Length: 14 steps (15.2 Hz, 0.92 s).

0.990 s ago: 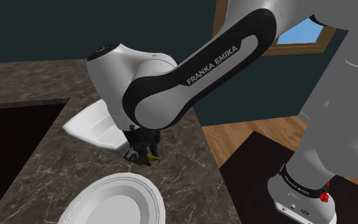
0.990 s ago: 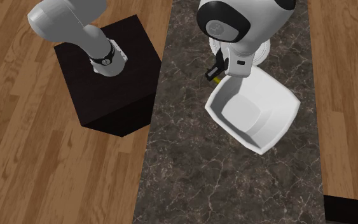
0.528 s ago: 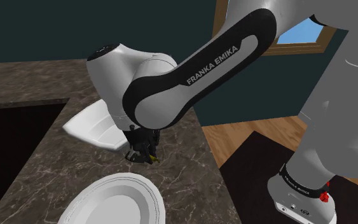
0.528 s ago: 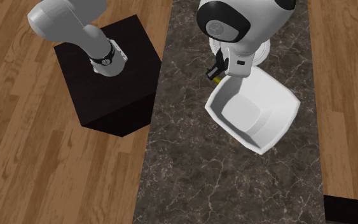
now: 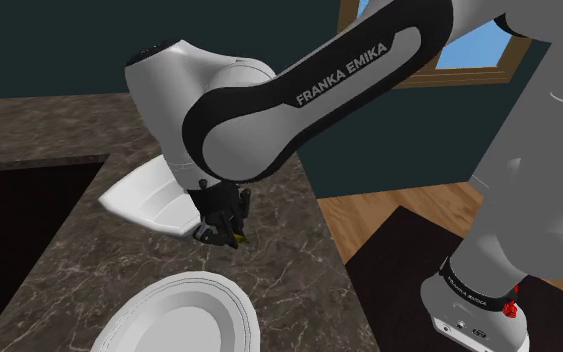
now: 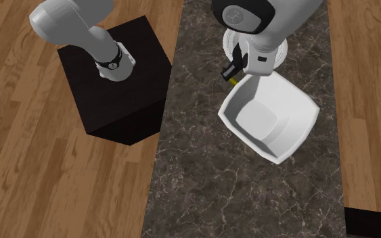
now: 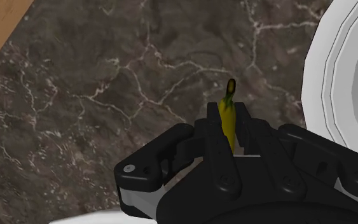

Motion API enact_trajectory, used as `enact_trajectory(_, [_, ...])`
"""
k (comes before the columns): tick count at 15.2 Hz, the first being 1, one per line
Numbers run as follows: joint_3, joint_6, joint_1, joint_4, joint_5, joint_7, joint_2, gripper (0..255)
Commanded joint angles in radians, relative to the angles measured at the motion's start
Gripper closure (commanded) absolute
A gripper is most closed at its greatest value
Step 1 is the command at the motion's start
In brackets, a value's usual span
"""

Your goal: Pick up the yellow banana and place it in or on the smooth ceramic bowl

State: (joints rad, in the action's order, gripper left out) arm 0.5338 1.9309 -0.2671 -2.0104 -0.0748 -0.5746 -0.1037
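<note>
— Shoulder view: what differs from a second ago?

— The arm (image 5: 299, 110) sits higher, and the gripper (image 5: 221, 228) is raised with it. The banana (image 5: 235, 238) goes up too; before, it lay lower, against the dark veined countertop (image 5: 289, 250).

— And from the second exterior view?

— The gripper (image 6: 231, 71) and the banana (image 6: 233, 80) are shifted a little toward that view's top. The white square bowl (image 6: 294, 138) lies where it was.

— Is the claw clenched?

— Yes, clenched on the fruit. In the wrist view the two black fingers (image 7: 204, 141) of the gripper (image 7: 229, 137) clasp the banana (image 7: 228, 114) between them.

— Which way does it point?

— Its long axis runs straight out between the fingers, across the line on which they close. The dark tip pokes out beyond them, and the yellow-green body narrows toward it. The far end is hidden by the hand.

— Where is it, then?

— Over the countertop (image 7: 107, 95), between the bowl (image 5: 134, 195) and the round white plate (image 5: 184, 315) — closer to the bowl. In the second exterior view it hangs just beside the bowl's upper-left corner, outside the rim. In the wrist view the plate (image 7: 336, 63) curves past close beside the tip.

— Does it touch the stone?

— I cannot tell; it is low, near the surface.
</note>
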Motion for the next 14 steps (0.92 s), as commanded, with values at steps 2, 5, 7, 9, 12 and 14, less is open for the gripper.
enact_trajectory(2, [0.000, -0.035, 0.003, 0.018, 0.011, 0.010, 0.020, 255])
enact_trajectory(5, [0.000, -0.073, 0.005, 0.044, 0.019, 0.017, 0.034, 255])
enact_trajectory(7, [0.000, -0.099, 0.006, 0.062, 0.024, 0.021, 0.043, 255])
enact_trajectory(9, [0.000, -0.124, 0.006, 0.081, 0.028, 0.024, 0.051, 255])
enact_trajectory(12, [0.000, -0.163, 0.007, 0.111, 0.033, 0.029, 0.060, 255])
enact_trajectory(14, [0.000, -0.189, 0.008, 0.133, 0.036, 0.031, 0.066, 255])
